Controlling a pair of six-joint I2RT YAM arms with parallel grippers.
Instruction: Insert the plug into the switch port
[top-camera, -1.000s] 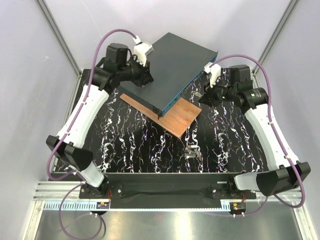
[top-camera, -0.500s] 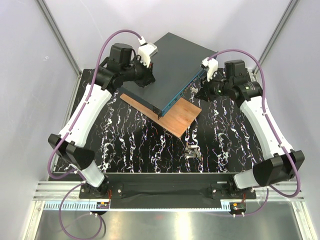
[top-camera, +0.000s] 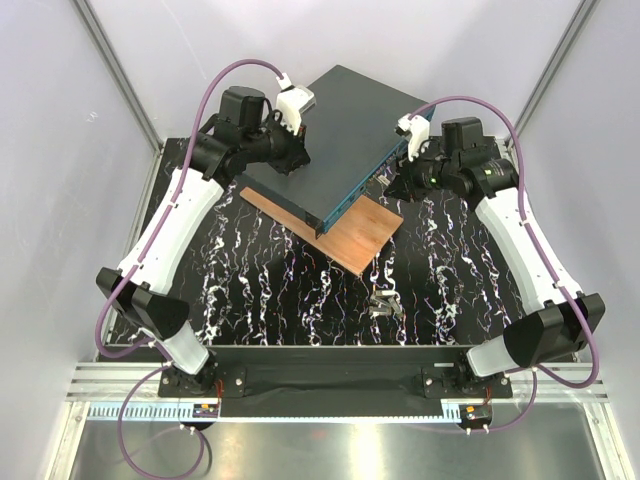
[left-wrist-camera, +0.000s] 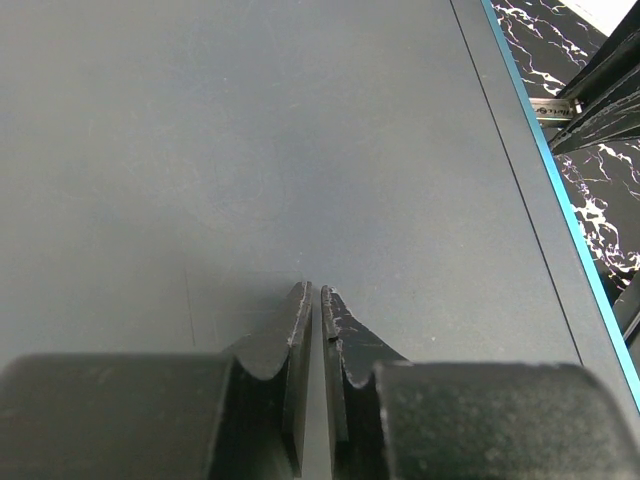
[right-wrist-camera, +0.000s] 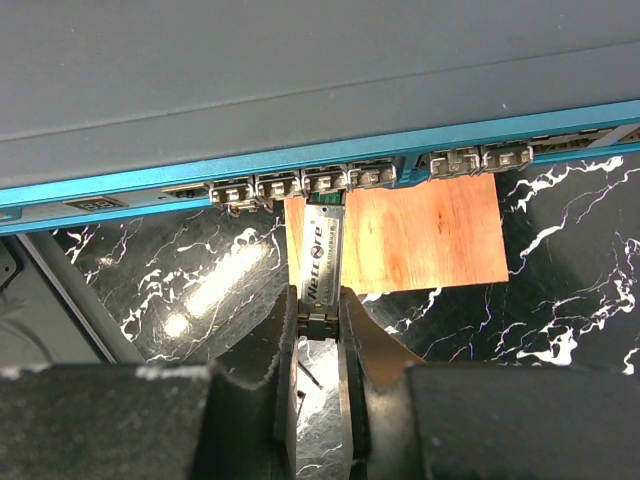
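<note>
Right gripper (right-wrist-camera: 318, 318) is up at the front face of the switch (top-camera: 340, 135), fingers clamped on the tail end of the plug (right-wrist-camera: 321, 250). The plug's metal nose sits right at the mouth of one of the small ports (right-wrist-camera: 325, 184) in the row along that face. Whether it has broken the opening or only touches it, I can't tell. From the wrist view the plug looks close to square with the switch's front face, maybe leaning a hair to one side, so the job now is a straight, slow push along the plug's own length with no twisting. Any tilt and the nose will likely catch on the port's metal lip or slide toward the neighbouring port. The grip is far back on the plug, which leaves the front free to enter but lets it pivot, so the push should be gentle. On top of the switch, the left gripper (left-wrist-camera: 311, 298) has its fingers drawn together with nothing between them, tips down on the dark lid. That looks like a brace, and a useful one, because the switch sits on a wooden board (right-wrist-camera: 420, 235) that pokes out below its front edge, and the switch could slide back under the push.
</note>
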